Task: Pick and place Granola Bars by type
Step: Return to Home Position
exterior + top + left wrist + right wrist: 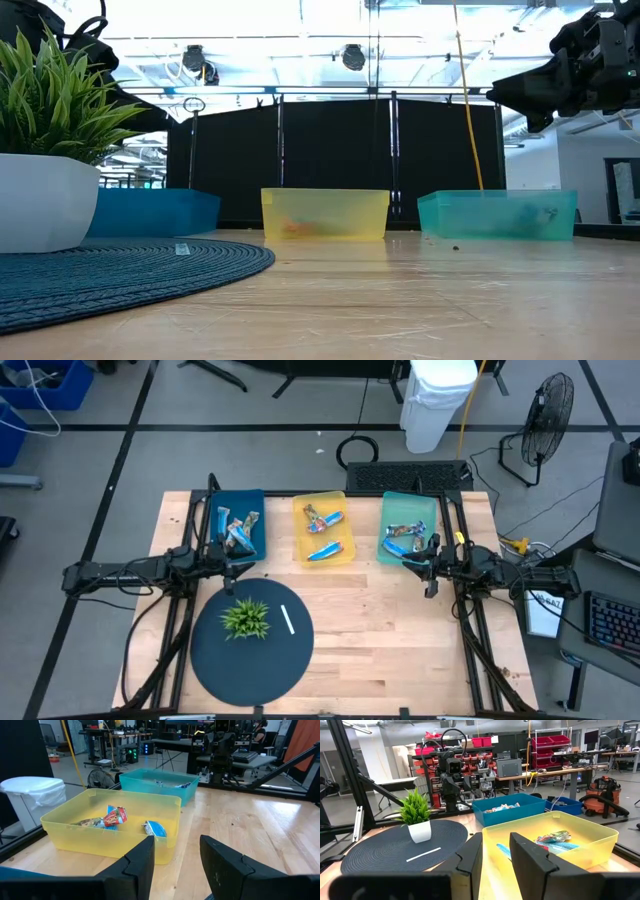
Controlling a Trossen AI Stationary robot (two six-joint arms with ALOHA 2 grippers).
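Granola bars in shiny wrappers lie in three bins along the table's far side: several in the blue bin, a few in the yellow bin and several in the teal bin. The yellow bin's bars also show in the left wrist view and the right wrist view. My left gripper hovers open and empty at the blue bin's near edge, pointing toward the yellow bin. My right gripper hovers mostly shut and empty at the teal bin's near edge.
A round dark woven mat lies at the near left. A small green plant in a white pot and a thin white stick rest on it. Bare wooden table top lies to the mat's right.
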